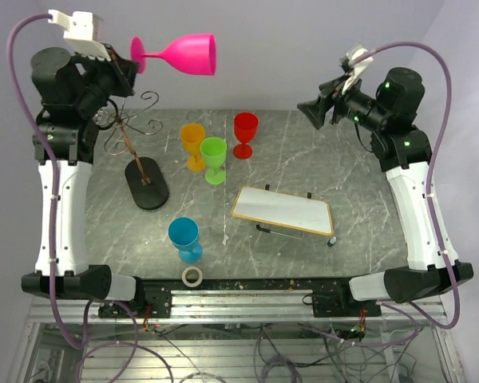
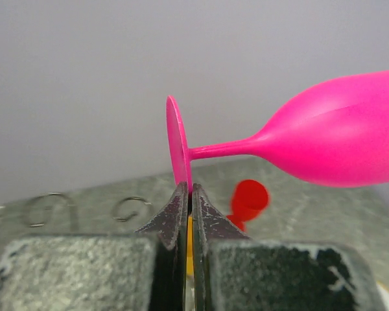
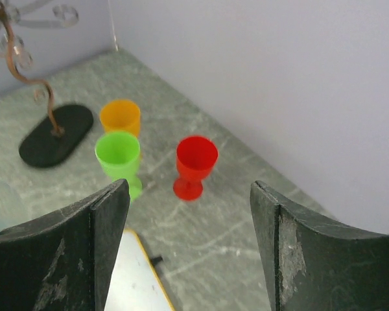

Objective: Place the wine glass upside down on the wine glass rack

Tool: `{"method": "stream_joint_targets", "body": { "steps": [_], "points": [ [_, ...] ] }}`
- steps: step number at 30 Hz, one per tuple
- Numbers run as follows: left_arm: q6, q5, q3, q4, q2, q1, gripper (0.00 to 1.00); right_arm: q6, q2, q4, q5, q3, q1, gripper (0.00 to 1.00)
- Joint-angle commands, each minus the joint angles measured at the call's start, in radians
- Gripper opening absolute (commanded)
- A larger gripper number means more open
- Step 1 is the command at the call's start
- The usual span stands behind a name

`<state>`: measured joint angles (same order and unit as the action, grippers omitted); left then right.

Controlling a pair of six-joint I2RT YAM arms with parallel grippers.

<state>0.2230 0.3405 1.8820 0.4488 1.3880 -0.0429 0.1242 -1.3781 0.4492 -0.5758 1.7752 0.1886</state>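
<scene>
While the left fingers [image 2: 170, 223] are pinched shut on the edge of its round foot, the pink wine glass [image 1: 188, 53] hangs on its side in the air over the far left of the desk [image 1: 359, 175], bowl pointing right. Just below it and slightly nearer, the wine glass rack [image 1: 147, 185] stands upright on its black oval base, its curled arms apart from the glass. The right fingers [image 3: 104, 227] are spread wide apart, raised over the far right of the desk. Between the arms an orange glass [image 1: 192, 140], a green glass [image 1: 214, 155] and a red glass [image 1: 245, 129] stand upright close together. Nearer stands a blue glass [image 1: 184, 237], left of a white framed board [image 1: 283, 210], with a tape roll [image 1: 192, 276] at the near edge.
</scene>
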Motion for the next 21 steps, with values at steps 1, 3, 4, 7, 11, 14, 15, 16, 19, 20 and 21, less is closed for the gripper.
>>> {"method": "stream_joint_targets", "body": {
  "steps": [1, 3, 4, 7, 11, 14, 15, 16, 19, 20, 21],
  "points": [
    [-0.229, -0.166, 0.081, 0.075, -0.041, 0.060, 0.07, 0.193, 0.026, 0.104, 0.010, -0.110, -0.005, 0.75],
    [-0.286, -0.212, 0.105, 0.104, -0.042, 0.100, 0.07, 0.245, 0.044, 0.115, -0.015, -0.172, -0.004, 0.79],
    [-0.313, -0.245, 0.110, 0.108, -0.045, 0.123, 0.07, 0.270, 0.052, 0.122, -0.024, -0.204, -0.004, 0.83],
    [-0.415, -0.346, 0.106, 0.106, -0.057, 0.181, 0.07, 0.313, 0.080, 0.126, -0.034, -0.323, -0.003, 0.89],
    [-0.526, -0.485, 0.099, 0.104, -0.047, 0.226, 0.07, 0.324, 0.108, 0.070, -0.018, -0.468, -0.003, 0.89],
    [-0.596, -0.588, 0.106, 0.090, -0.021, 0.244, 0.07, 0.311, 0.125, 0.015, -0.018, -0.556, -0.003, 0.89],
    [-0.617, -0.631, 0.111, 0.083, -0.010, 0.246, 0.07, 0.305, 0.134, -0.001, -0.025, -0.583, -0.004, 0.89],
    [-0.636, -0.657, 0.116, 0.074, 0.001, 0.245, 0.07, 0.309, 0.140, -0.010, -0.031, -0.605, -0.004, 0.89],
    [-0.689, -0.714, 0.138, 0.046, 0.045, 0.245, 0.07, 0.319, 0.148, -0.015, -0.019, -0.638, -0.006, 0.89],
    [-0.703, -0.730, 0.151, 0.036, 0.061, 0.246, 0.07, 0.315, 0.152, -0.022, -0.017, -0.649, -0.007, 0.89],
    [-0.722, -0.747, 0.159, 0.024, 0.077, 0.245, 0.07, 0.313, 0.158, -0.029, -0.019, -0.661, -0.011, 0.89]
  ]
}}
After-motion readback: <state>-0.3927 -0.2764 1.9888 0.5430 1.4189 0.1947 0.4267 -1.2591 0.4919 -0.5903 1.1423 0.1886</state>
